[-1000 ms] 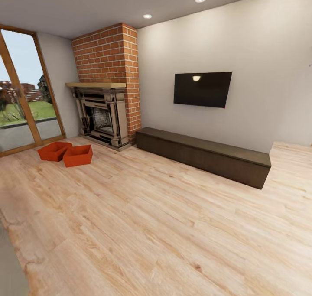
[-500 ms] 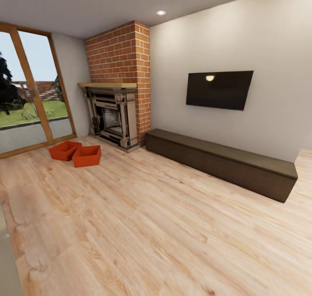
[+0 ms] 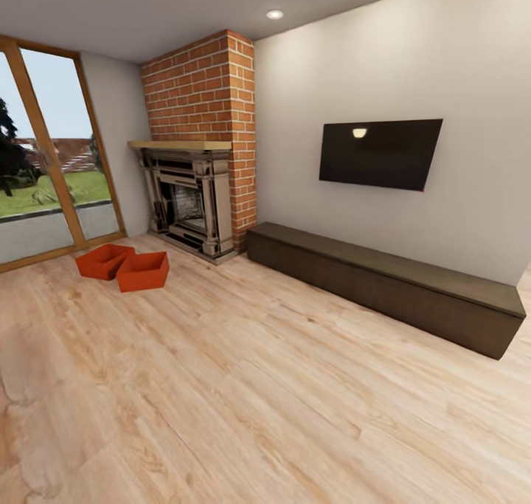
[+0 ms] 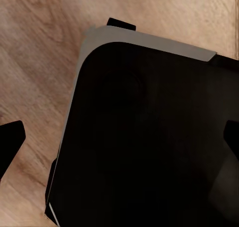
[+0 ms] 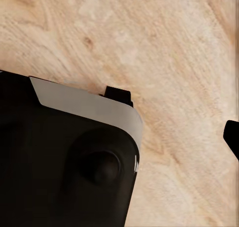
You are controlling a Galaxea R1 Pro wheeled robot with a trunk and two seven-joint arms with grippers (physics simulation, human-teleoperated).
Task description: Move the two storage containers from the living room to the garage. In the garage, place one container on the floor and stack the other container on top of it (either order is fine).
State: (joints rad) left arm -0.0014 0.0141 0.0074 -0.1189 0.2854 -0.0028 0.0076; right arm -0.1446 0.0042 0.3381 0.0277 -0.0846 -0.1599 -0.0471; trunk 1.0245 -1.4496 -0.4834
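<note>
Two red-orange open-topped storage containers stand side by side on the light wood plank floor of the living room, far ahead at the left in the head view. One container [image 3: 104, 260] lies nearer the glass doors and the other container [image 3: 144, 270] touches it on the right. My left gripper [image 4: 119, 139] hangs open over my dark base, a fingertip [image 4: 11, 141] at each edge of the left wrist view. My right gripper [image 5: 119, 137] is open and empty above the planks, with one fingertip [image 5: 232, 136] showing.
A grey ornate fireplace [image 3: 186, 205] under a red brick chimney [image 3: 203, 91] stands behind the containers. Wood-framed glass doors [image 3: 44, 157] are at the left. A long low dark cabinet [image 3: 383, 286] runs along the right wall under a wall television [image 3: 380, 153]. Wide wood floor [image 3: 243, 386] lies between me and the containers.
The whole head view has shifted: the camera has turned and moved, so fireplace, television and cabinet sit further right. The containers have not moved on the floor.
</note>
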